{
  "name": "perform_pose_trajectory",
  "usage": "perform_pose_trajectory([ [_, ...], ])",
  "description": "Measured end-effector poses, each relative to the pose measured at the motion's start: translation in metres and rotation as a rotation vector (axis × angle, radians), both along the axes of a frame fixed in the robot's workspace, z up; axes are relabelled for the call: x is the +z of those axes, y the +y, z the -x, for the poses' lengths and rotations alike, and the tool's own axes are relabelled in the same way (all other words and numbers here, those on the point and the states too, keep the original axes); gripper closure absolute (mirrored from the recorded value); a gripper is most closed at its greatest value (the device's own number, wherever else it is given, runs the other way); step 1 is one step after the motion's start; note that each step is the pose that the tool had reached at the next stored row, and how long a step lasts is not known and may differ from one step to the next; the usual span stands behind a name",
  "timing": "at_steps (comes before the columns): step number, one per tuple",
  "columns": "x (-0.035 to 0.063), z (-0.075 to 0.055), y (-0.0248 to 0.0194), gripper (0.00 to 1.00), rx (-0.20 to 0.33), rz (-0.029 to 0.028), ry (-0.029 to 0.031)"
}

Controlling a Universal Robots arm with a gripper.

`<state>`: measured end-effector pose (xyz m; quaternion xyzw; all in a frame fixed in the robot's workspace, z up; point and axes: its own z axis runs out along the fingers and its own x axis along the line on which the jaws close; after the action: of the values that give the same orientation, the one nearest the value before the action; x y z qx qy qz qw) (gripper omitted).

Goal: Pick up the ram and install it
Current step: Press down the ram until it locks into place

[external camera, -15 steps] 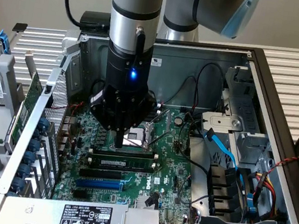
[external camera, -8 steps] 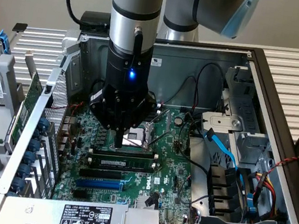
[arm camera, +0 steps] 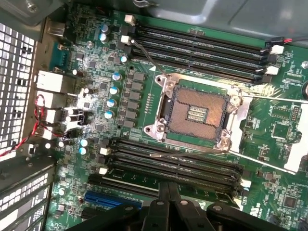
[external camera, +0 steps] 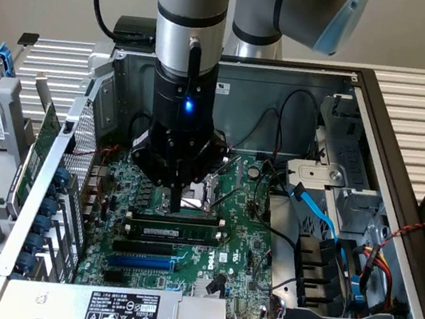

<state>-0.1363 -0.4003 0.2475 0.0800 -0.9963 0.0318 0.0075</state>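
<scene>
the open grey metal computer case holds a green motherboard; the black gripper, fingers pressed together, points down, apparently touching the long green ram stick.

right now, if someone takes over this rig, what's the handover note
Gripper: shut, holding nothing, tips down just above the ram's top edge; contact unclear.
Ram: standing in a memory slot on the motherboard, white label facing the exterior camera, beside the empty CPU socket.
Done: ram picked up and placed in a slot.
Left: check that it is fully seated and the end clips are latched; cannot tell from here.
</scene>
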Motion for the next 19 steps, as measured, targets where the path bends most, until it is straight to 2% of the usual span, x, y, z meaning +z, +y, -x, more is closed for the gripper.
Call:
perform_pose_trajectory([
  [1, 0.0000, 0.000, 0.0000, 0.89, -0.005, 0.0088, -0.0077],
  [2, 0.0000, 0.000, -0.0001, 0.89, -0.011, 0.0159, -0.0115],
  [4, -0.0002, 0.000, -0.0008, 0.89, -0.018, 0.0214, -0.0126],
  [19, -0.0020, 0.017, -0.0021, 0.89, -0.039, 0.0214, -0.0126],
])
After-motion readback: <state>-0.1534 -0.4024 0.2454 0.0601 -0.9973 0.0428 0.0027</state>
